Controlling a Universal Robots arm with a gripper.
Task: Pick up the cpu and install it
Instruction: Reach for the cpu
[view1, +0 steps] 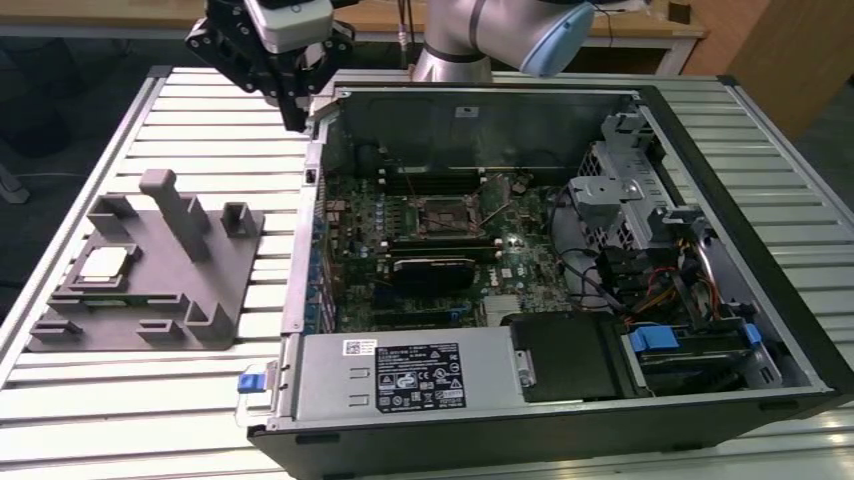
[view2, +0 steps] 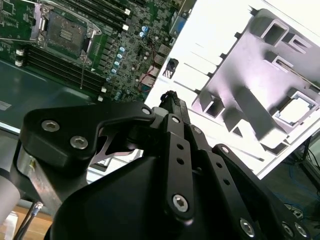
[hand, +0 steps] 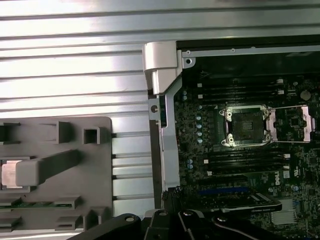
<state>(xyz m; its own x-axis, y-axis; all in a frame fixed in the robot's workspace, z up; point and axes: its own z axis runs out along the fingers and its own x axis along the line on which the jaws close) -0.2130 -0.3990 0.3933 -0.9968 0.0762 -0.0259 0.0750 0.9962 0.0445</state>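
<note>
The cpu is a small silvery square lying in a recess of the grey fixture at the exterior view's left. It also appears in the second wrist view as the cpu, and half hidden behind a post as the cpu in the first wrist view. My gripper hangs above the table by the far left corner of the open computer case, well away from the cpu. Its fingers meet at the tip and hold nothing, as the gripper shows up close. The open motherboard socket is bare.
The fixture has several upright posts around the cpu. Inside the case sit a drive cage, cables and a power supply. The slatted metal table runs between fixture and case.
</note>
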